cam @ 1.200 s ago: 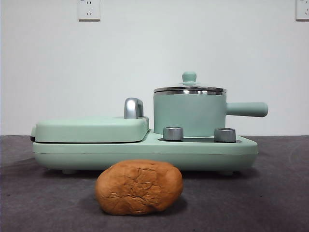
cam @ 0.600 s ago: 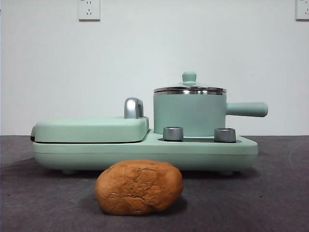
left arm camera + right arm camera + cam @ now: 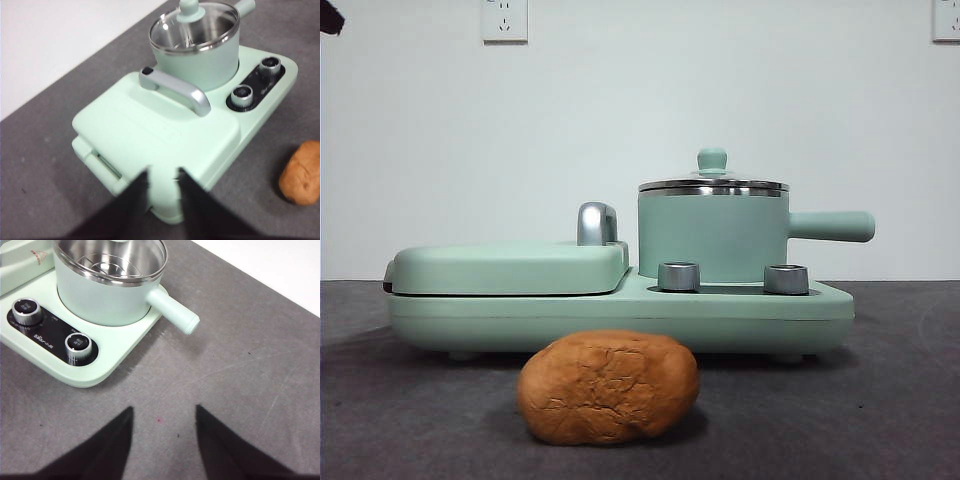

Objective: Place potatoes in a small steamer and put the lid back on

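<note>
The orange-brown potato [image 3: 608,388] lies on the dark mat in front of the mint-green cooker [image 3: 620,320]; it also shows at the edge of the left wrist view as the potato [image 3: 301,172]. The small steamer [image 3: 712,238] stands on the cooker's right half with its straight handle [image 3: 832,226] pointing right. The glass lid [image 3: 712,184] rests on it, and its knob [image 3: 191,7] shows in the left wrist view. My left gripper [image 3: 162,176] hovers open above the end of the flat griddle cover [image 3: 150,135]. My right gripper [image 3: 164,412] hangs open over bare mat, near the steamer [image 3: 107,290].
Two steel dials [image 3: 679,276] [image 3: 786,279] sit on the cooker's front, below the steamer. The griddle cover [image 3: 510,268] with a chrome handle [image 3: 596,223] fills the cooker's left half. A black arm tip [image 3: 330,15] shows at the top left corner.
A black arm tip has come into the top left corner of the front view. The potato, steamer and lid have not moved.
</note>
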Robot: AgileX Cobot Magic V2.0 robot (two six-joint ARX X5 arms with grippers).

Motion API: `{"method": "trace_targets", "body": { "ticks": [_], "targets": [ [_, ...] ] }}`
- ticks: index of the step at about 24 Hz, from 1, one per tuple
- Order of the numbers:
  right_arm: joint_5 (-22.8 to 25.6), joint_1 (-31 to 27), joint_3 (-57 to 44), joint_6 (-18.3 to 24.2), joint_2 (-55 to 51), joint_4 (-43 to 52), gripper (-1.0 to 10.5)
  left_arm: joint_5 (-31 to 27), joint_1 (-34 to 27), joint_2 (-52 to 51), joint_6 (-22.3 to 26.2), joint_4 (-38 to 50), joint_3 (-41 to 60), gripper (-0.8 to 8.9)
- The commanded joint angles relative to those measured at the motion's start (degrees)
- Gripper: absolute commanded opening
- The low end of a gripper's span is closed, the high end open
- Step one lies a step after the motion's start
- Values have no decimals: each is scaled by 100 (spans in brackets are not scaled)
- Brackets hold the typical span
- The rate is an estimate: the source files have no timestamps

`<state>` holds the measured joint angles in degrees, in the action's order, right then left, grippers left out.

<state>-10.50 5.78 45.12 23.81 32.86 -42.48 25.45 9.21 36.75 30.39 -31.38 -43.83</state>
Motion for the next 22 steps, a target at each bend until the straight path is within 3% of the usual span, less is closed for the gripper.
{"method": "trace_targets", "body": {
  "ticks": [1, 8, 13, 22],
  "targets": [
    [2, 9, 107, 90, 28, 42, 244, 24, 28, 28, -332, 144, -122, 258],
    [0, 9, 107, 59, 28, 42, 244, 22, 35, 83, -474, 450, -122, 247],
    [0, 9, 107, 59, 28, 48, 244, -63, 192, 435, -1167, 883, -125, 245],
    [0, 9, 107, 37, 35, 48, 243, -380, 1014, 1628, -1316, 1934, -328, 245]
  ]
}}
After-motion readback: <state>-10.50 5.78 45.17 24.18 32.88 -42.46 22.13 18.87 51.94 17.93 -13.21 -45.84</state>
